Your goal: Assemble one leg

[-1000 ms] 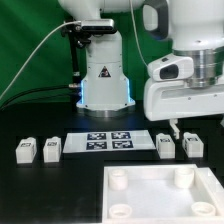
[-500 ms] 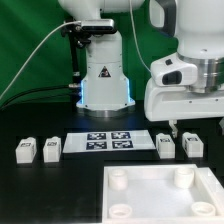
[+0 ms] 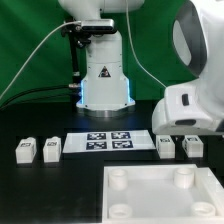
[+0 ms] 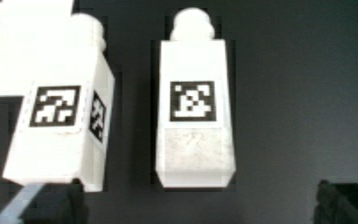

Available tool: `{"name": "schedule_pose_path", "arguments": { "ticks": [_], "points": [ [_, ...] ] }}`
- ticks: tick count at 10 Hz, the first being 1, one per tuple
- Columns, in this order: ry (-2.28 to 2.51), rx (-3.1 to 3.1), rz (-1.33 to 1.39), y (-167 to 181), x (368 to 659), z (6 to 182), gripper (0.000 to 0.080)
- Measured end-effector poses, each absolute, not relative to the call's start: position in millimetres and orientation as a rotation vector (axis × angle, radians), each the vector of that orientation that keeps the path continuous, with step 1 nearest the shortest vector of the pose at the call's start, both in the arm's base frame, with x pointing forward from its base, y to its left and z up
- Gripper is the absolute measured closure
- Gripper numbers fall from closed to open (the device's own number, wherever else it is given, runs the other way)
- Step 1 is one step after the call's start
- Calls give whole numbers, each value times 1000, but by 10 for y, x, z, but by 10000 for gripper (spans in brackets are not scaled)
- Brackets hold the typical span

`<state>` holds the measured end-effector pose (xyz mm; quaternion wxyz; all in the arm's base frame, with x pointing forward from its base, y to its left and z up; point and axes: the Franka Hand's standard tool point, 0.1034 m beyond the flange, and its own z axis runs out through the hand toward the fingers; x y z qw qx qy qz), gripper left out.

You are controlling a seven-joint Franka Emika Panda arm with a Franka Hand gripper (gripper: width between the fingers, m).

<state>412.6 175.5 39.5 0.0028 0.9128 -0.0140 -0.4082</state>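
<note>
The black tabletop (image 3: 30,190) carries everything. The arm (image 3: 196,60) leans in over the exterior view's right, above a pair of small white blocks. The big white square piece with round sockets (image 3: 150,197) lies nearest the camera and the marker board (image 3: 108,141) lies mid-table.

In the wrist view the hand (image 4: 194,200) is spread wide, holding nothing, with one of its fingers (image 4: 30,205) at each lower corner. The leg (image 4: 197,120) lies flat on the tabletop, centred between them. It belongs to that right-hand pair (I cannot tell which of the two). A neighbouring leg (image 4: 60,120) lies just beside it, across a narrow dark gap.

I judge the leg to be light, rigid plastic with smooth and probably slick faces, unlikely to deform or break. I would close on its two long side faces about mid-length, level with the tag (image 4: 194,101), keeping off the small rounded nub (image 4: 194,18). One finger has to drop cleanly into that gap.
</note>
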Motion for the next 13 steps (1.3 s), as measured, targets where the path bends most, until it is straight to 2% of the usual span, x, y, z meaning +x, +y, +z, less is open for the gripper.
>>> {"name": "schedule_pose_path", "arguments": {
  "ticks": [1, 2, 7, 10, 12, 13],
  "points": [
    [-39, 2808, -1385, 1741, 4130, 374, 150],
    [-46, 2830, -1351, 1763, 4187, 332, 150],
    [-42, 2792, -1360, 1905, 3857, 174, 150],
    [-32, 2804, -1340, 1891, 3769, 60, 150],
    [-32, 2804, -1340, 1893, 3772, 59, 150],
    [-32, 2804, -1341, 1892, 3770, 57, 281]
  ]
}}
